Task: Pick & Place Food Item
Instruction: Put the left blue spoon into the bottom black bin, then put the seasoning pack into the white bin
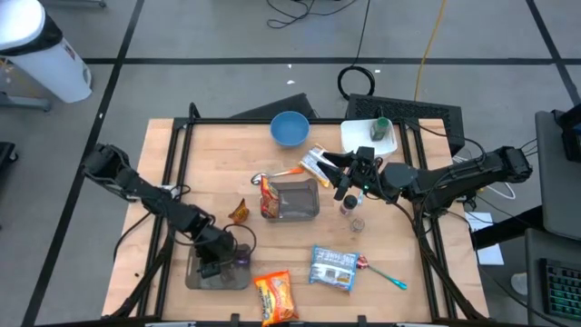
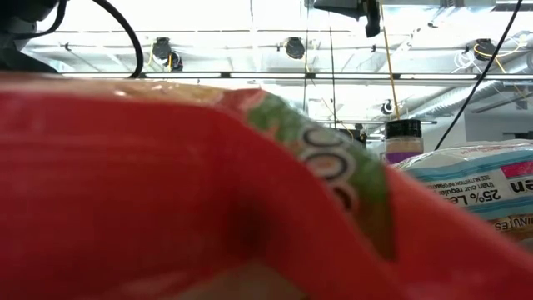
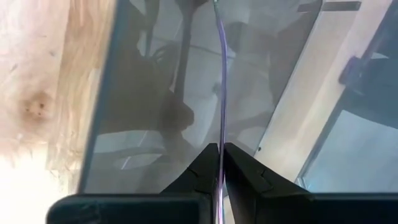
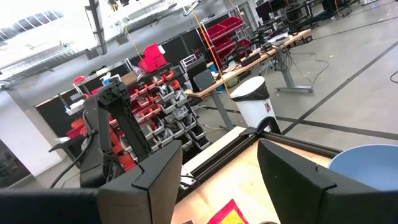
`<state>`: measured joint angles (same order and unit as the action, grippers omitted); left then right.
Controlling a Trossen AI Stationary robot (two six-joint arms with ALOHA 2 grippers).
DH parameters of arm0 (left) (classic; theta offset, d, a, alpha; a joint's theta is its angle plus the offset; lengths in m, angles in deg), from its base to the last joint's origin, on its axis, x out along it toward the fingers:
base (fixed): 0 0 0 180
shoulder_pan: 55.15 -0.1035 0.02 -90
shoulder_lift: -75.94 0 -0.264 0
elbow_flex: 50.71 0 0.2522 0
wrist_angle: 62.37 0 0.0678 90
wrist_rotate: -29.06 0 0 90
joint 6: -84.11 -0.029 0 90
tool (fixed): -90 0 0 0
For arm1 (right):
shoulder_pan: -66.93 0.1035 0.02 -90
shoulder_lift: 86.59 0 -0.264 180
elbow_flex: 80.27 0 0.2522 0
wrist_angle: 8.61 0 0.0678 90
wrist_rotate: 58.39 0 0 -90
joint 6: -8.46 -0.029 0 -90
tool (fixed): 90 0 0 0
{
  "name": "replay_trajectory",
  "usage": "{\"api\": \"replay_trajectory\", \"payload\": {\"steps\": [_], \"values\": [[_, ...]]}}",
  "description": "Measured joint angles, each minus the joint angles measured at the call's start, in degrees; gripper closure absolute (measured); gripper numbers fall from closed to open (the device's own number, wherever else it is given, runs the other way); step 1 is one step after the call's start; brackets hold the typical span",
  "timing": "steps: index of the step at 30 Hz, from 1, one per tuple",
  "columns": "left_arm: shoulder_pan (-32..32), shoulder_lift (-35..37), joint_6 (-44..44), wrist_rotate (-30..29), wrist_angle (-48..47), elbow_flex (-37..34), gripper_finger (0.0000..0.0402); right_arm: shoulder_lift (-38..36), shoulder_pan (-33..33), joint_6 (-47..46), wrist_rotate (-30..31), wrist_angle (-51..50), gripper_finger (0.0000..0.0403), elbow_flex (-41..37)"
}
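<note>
Left gripper pinched a thin purple item over a clear container at near left. Right gripper, fingers spread wide, held nothing, hovering right of the middle container.

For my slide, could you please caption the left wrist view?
Left pincer shut on a thin purple item over a clear container on the wooden table.

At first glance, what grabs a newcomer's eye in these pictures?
In the low view, a red snack bag pressed against the lens fills most of the picture. From above, the left hand is clamped on a thin purple item over a clear container at the table's near left, while the right hand, open, hovers mid-table beside a second clear container.
</note>
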<state>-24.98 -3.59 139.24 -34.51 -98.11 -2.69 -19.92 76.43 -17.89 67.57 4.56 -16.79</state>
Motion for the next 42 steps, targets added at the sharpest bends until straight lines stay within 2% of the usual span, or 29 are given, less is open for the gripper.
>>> {"api": "replay_trajectory", "payload": {"steps": [4,12,16,22,27,31,35,38,42], "values": [[-0.9,0.0,-0.62,2.58,0.0,-0.02,0.0355,0.0,0.0,-0.01,0.0,0.0,0.02,0.0],[-2.38,0.0,0.54,6.82,-0.13,-0.02,0.0268,-0.02,0.0,0.03,0.0,0.0,0.02,0.0],[-3.63,0.02,2.02,11.75,-0.31,0.06,0.024,-0.02,-0.01,0.63,0.0,0.0,0.02,0.0],[-5.02,3.48,4.12,14.2,-2.21,4.57,0.0228,-0.02,0.0,2.18,-0.02,-0.03,0.02,0.0],[-7.45,9.14,5.65,12.68,-11.35,12.68,0.0239,-0.02,0.0,2.79,-0.02,-0.24,0.02,0.0],[-8.59,14.66,5.88,6.19,-19.75,20.68,0.0249,-0.02,-0.01,4.59,-0.02,-0.26,0.0197,0.0],[-9.17,19.68,6.63,-4.97,-24.86,28.83,0.0254,-0.02,-0.01,4.61,-0.02,-0.26,0.0198,0.0],[-8.55,23.21,6.14,-17.49,-26.06,34.39,0.0254,-0.02,-0.02,4.46,-0.22,-0.27,0.0201,0.0],[-5.61,27.26,0.58,-38.16,-25.77,39.96,0.0254,-0.02,-0.02,1.48,-3.32,-1.07,0.0201,-0.02]]}}
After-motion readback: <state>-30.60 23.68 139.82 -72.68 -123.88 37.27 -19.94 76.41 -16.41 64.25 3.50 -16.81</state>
